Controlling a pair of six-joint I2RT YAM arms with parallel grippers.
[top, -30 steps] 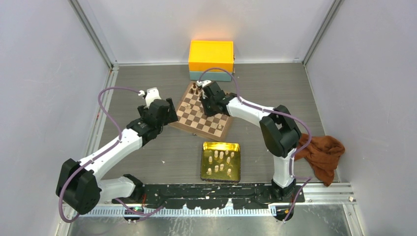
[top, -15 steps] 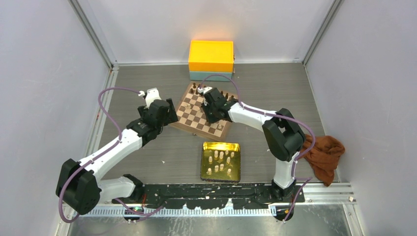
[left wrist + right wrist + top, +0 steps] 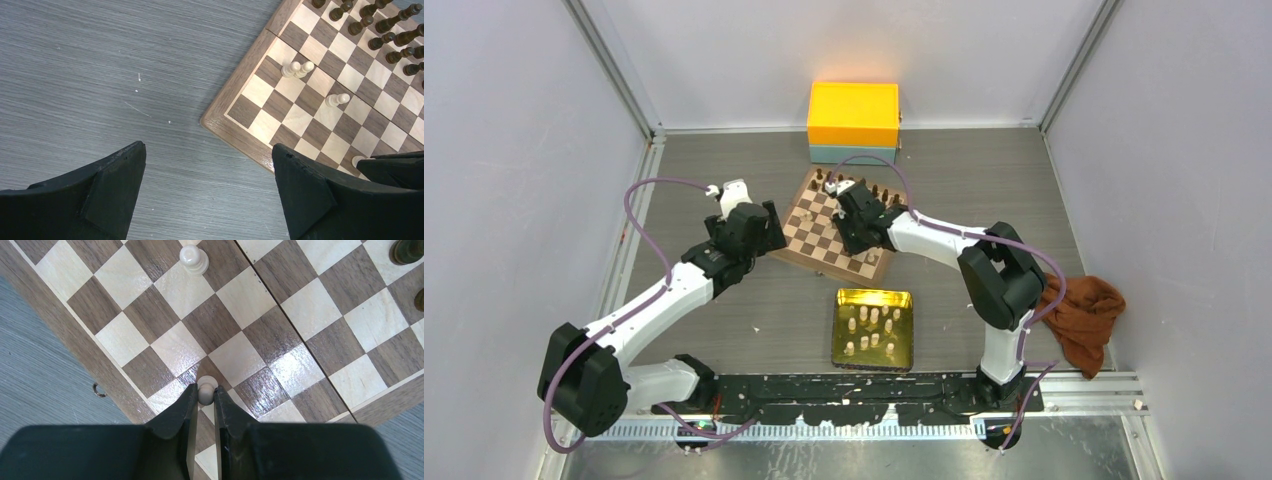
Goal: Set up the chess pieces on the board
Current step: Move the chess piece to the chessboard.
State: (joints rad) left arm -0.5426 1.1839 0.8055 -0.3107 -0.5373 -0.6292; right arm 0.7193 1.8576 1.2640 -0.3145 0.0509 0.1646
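Judging by the pieces, the task is more than half done. The right claw is pinching one pale pawn at a square near the 6 o'clock edge of the board. Four more pale pieces stand on the board, not in a neat row. The dark pieces fill the 12 o'clock side. About ten others wait in the gold tray, at 6 o'clock from the board. The left claw is spread and empty over the worktop.
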